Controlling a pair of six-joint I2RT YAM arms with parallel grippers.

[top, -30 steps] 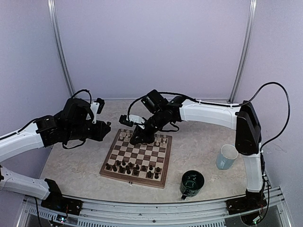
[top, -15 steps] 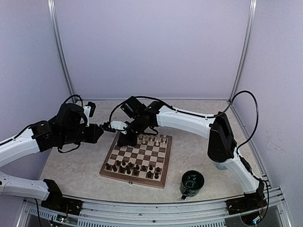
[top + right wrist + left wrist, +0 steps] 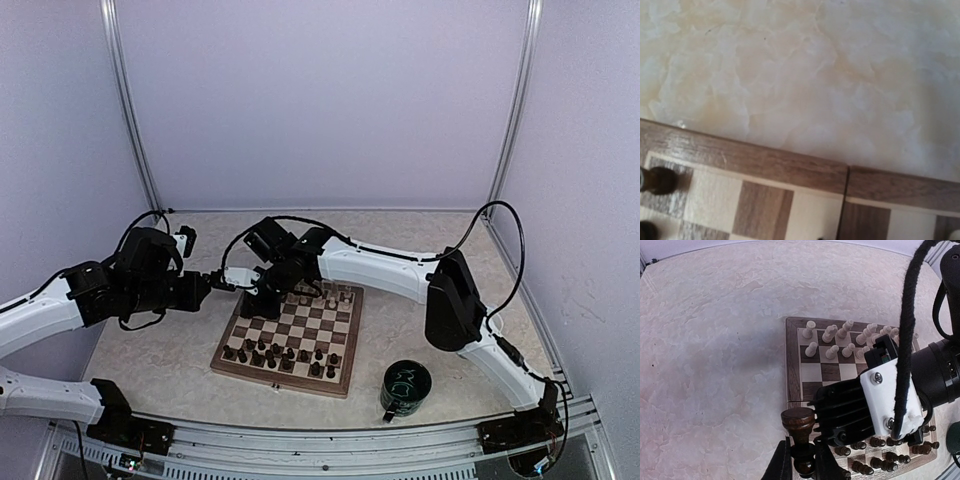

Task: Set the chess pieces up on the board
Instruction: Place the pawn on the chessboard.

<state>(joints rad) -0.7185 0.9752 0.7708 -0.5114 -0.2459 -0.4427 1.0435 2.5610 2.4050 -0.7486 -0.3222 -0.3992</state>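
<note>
While the left jaws pinch a dark brown chess piece [image 3: 798, 421] above the counter [image 3: 150, 350] just left of the board [image 3: 300, 326], the right jaws hang closed over its left edge, nothing seen in them.

The left gripper [image 3: 803, 462] enters from the bottom, its two dark fingers [image 3: 781, 463] pinched on the stem of a dark brown piece [image 3: 798, 421] with a round, flat top, at the lower left border of the board [image 3: 829, 374]. The board lies on a pale marbled table [image 3: 715, 340]. Cream pieces [image 3: 831, 332] stand in two rows along the board's upper edge, and dark pieces [image 3: 885, 456] cluster along its lower edge. The black-and-white wrist of the right arm [image 3: 887, 395] covers the board's middle. A thick black cable [image 3: 907, 315] arcs over the board's right side.
</note>
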